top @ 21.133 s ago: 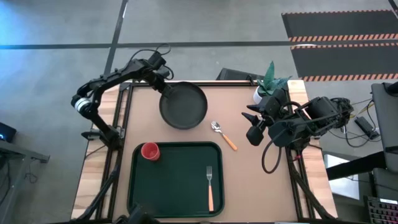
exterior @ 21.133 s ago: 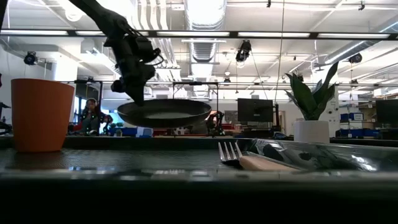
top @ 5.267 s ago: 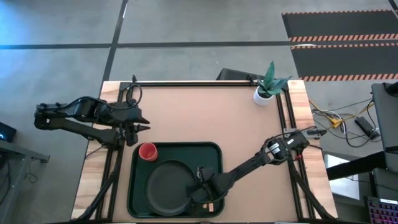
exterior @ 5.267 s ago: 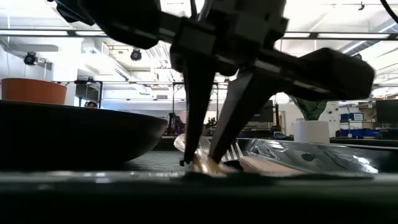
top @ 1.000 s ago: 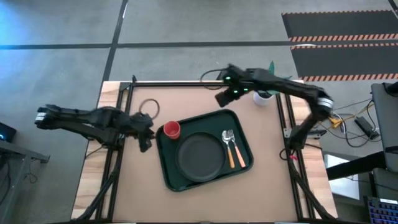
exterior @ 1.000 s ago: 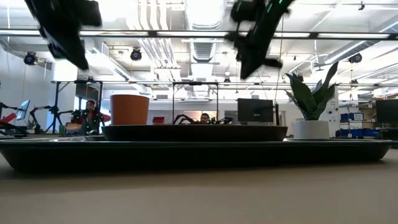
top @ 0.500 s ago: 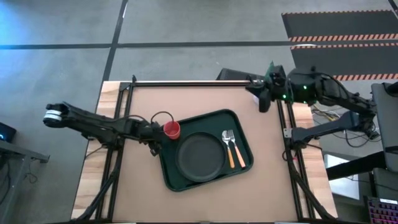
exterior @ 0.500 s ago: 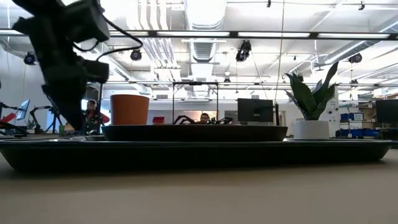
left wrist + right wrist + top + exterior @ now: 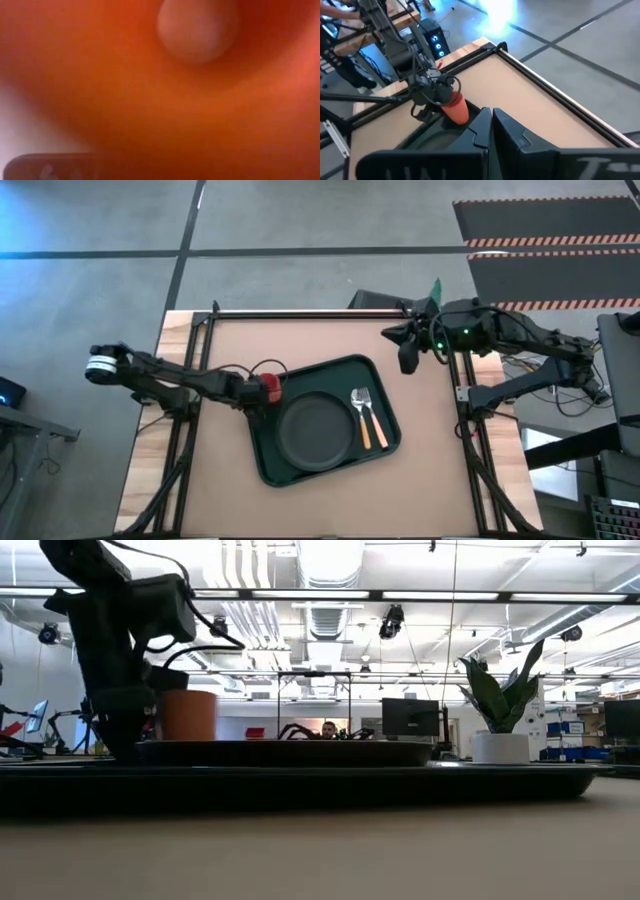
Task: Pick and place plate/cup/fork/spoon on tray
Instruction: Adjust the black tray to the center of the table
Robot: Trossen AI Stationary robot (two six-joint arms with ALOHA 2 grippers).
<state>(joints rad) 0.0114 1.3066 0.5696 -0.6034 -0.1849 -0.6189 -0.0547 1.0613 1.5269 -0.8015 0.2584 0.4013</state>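
**Left gripper at the red cup on the tray's corner**

Left gripper (image 9: 256,388) was right at the cup (image 9: 271,385), at the tray's (image 9: 300,471) far left corner. Its wrist view was filled with blurry orange-red, so the cup was pressed up close. The fingers looked part way closed at the tray's left rim, beside the cup, but whether they really squeezed it could not be told for sure. From the right wrist view the cup (image 9: 456,109) seemed to lean a little, with the left gripper (image 9: 434,89) touching it.

Right gripper (image 9: 407,360) waited near the table's far right corner, close to the white pot with a green plant (image 9: 498,745). Its two fingers were pressed together and held nothing.

The plate (image 9: 314,429) lay flat in the middle of the tray. The fork (image 9: 361,412) and the spoon (image 9: 369,416) lay side by side just to its right, also on the tray.

The job looked nearly done. The step in hand seemed to be fixing the tray's spot. Next, the tray should be pulled further left and straight, and then the left gripper should let go slowly and lift away without knocking it.

The cup was small, round and smooth. The plate was dark and round with a raised edge. The tray was a big dark green rectangle with soft corners. The fork and spoon had shiny metal ends and orange handles.
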